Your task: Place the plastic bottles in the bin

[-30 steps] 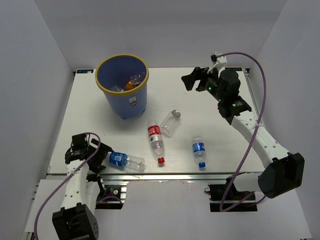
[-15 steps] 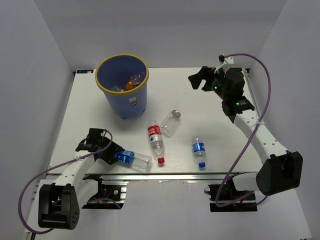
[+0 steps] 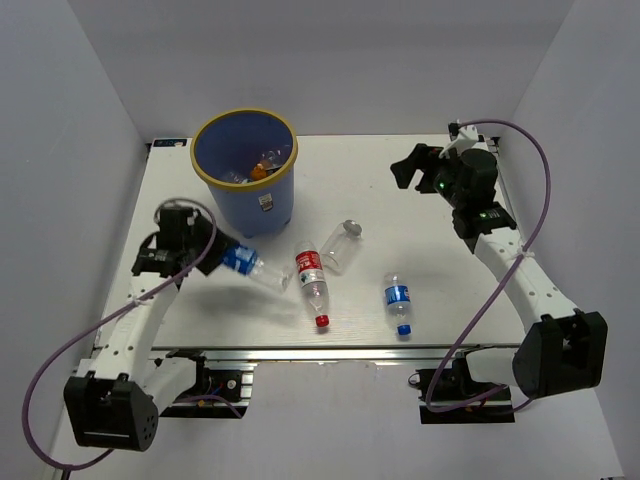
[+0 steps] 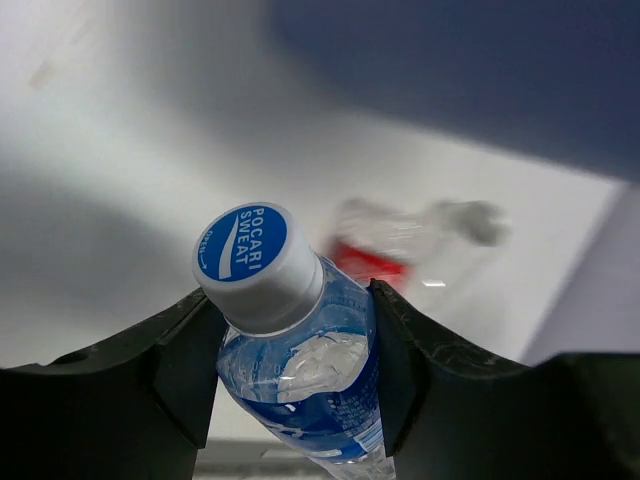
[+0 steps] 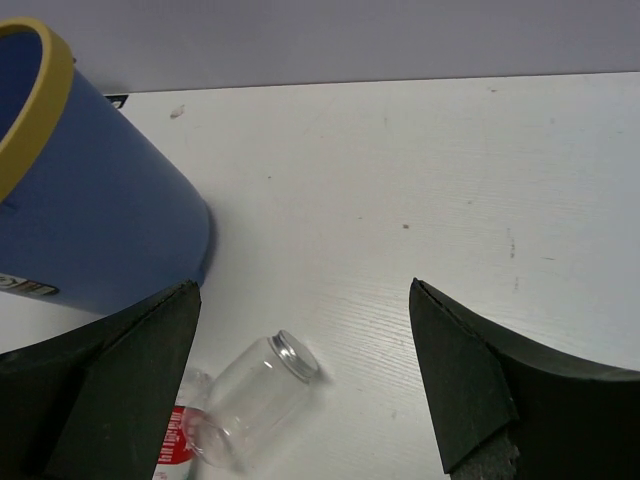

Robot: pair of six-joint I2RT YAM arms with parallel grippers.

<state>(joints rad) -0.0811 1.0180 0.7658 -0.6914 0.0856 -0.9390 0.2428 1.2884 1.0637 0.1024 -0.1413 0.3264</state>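
My left gripper [image 3: 218, 252] is shut on a blue-labelled plastic bottle [image 3: 247, 266], held off the table just in front of the bin [image 3: 262, 205]. In the left wrist view its white and blue cap [image 4: 250, 265] pokes out between the fingers [image 4: 175, 370]. The bin is blue with a yellow rim, and bottles lie inside it [image 3: 259, 168]. A red-labelled bottle [image 3: 311, 284] and a small blue-labelled bottle [image 3: 398, 300] lie on the table. My right gripper [image 3: 408, 166] hangs open and empty at the back right, and its view shows the bin's wall [image 5: 90, 220].
A clear jar with a metal neck [image 3: 341, 246] lies beside the red-labelled bottle and shows between the right fingers [image 5: 248, 400]. The table's front edge [image 3: 330, 350] runs just below the lying bottles. Grey walls enclose the table.
My left gripper shut on the blue-labelled bottle near the front edge and carried it up and back toward the bin. The right arm drifted a little to the right, still open.
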